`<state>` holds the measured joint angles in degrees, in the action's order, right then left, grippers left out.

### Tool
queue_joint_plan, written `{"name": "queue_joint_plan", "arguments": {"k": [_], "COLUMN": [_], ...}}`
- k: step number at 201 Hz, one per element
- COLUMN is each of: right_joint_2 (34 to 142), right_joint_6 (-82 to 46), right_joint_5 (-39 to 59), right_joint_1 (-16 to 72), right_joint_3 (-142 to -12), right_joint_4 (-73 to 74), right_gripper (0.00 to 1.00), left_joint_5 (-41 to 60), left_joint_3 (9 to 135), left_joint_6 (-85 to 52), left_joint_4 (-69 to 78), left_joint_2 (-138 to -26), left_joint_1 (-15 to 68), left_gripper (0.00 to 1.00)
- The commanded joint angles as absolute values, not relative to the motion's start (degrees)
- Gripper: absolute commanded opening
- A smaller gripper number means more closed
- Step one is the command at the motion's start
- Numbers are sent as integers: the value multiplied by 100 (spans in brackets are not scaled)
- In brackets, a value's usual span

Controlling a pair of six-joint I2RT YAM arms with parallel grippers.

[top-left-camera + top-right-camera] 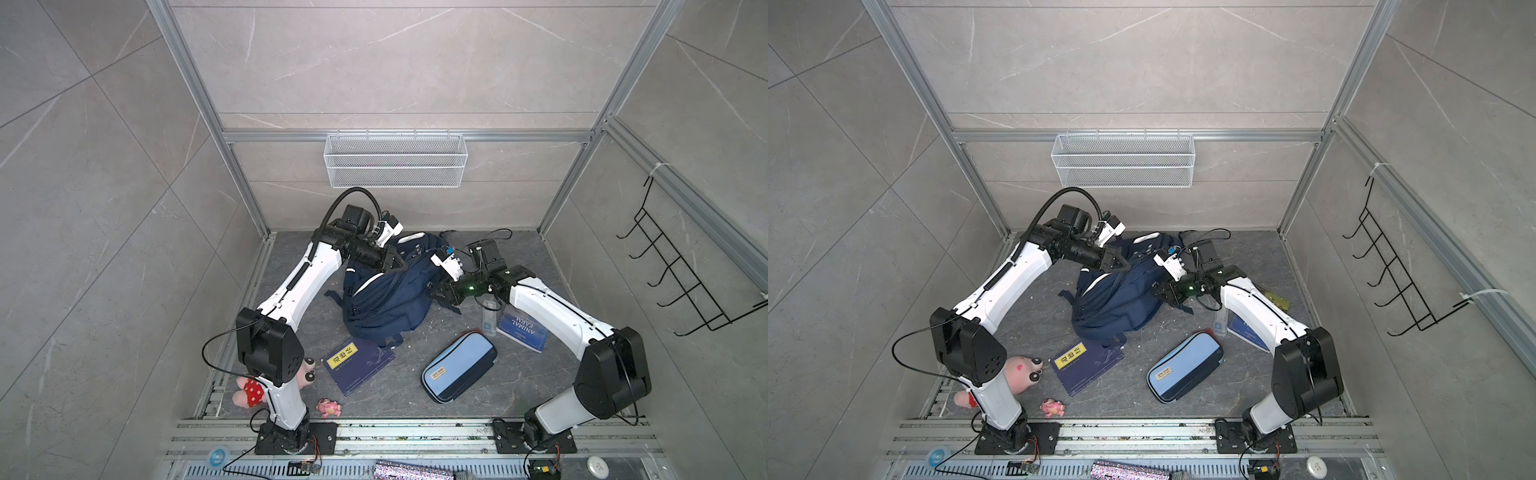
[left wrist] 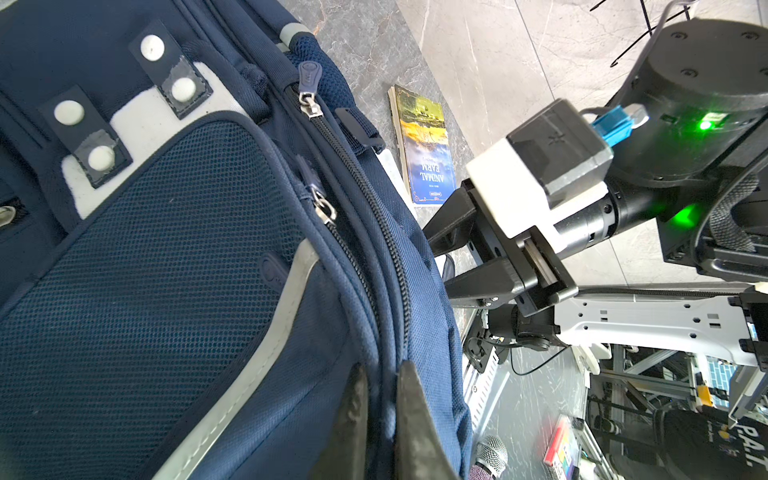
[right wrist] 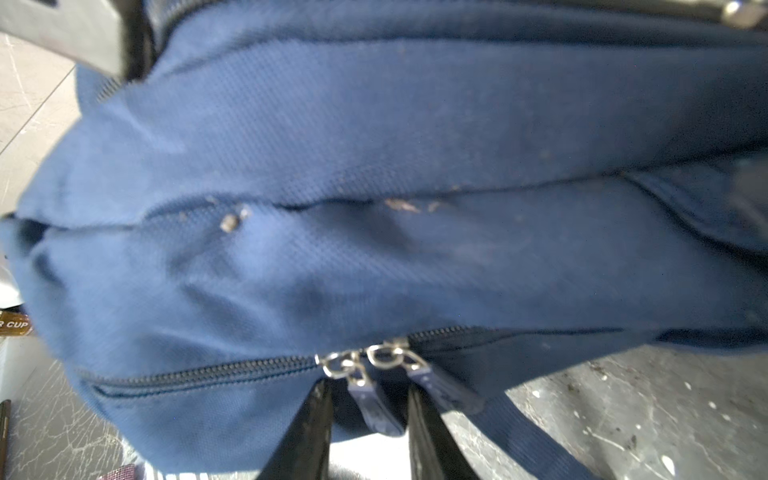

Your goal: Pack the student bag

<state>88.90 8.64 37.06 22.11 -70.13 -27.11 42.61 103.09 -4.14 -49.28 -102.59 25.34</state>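
The navy student bag [image 1: 386,299] [image 1: 1117,299] lies slumped in the middle of the floor in both top views. My left gripper [image 1: 401,264] [image 1: 1127,262] is at its far upper edge. In the left wrist view it [image 2: 380,374] is shut on a fold of the bag [image 2: 166,249] beside a zip line. My right gripper [image 1: 436,291] [image 1: 1156,289] [image 2: 436,262] is at the bag's right side. The right wrist view shows it [image 3: 370,395] open, with one zip pull [image 3: 368,399] hanging loose between the fingers and a second pull [image 3: 440,390] just outside them.
A navy book with a yellow label [image 1: 359,365] and a light-blue pencil case [image 1: 459,365] lie in front of the bag. An Animal Farm book [image 1: 521,328] and a clear bottle [image 1: 490,316] lie under my right arm. Pink plush toys [image 1: 249,390] sit at the left base. A wire basket [image 1: 395,160] hangs on the back wall.
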Motion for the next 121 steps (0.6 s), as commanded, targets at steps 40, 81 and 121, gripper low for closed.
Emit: {"name": "queue_joint_plan", "arguments": {"k": [40,81,121], "right_joint_2": [8481,8656,8813], "right_joint_6": [716,902,884], "right_joint_5": [3858,4429,4615], "right_joint_1": [1969,1981,2085], "right_joint_3": [-6771,-7034,-7150], "right_joint_4": [-2731,-2936,-2913], "right_gripper": [25,29,39], "left_joint_5": [4991,5033,5047], "left_joint_3": [10630,10592,10534], "left_joint_6": [-387,-388,-391], "left_joint_4": [-4583,-4571,-4588], "left_joint_2": [-10085,-10082,-10063], "left_joint_1": [2479,2474,2474], "left_gripper": [0,0,0]}}
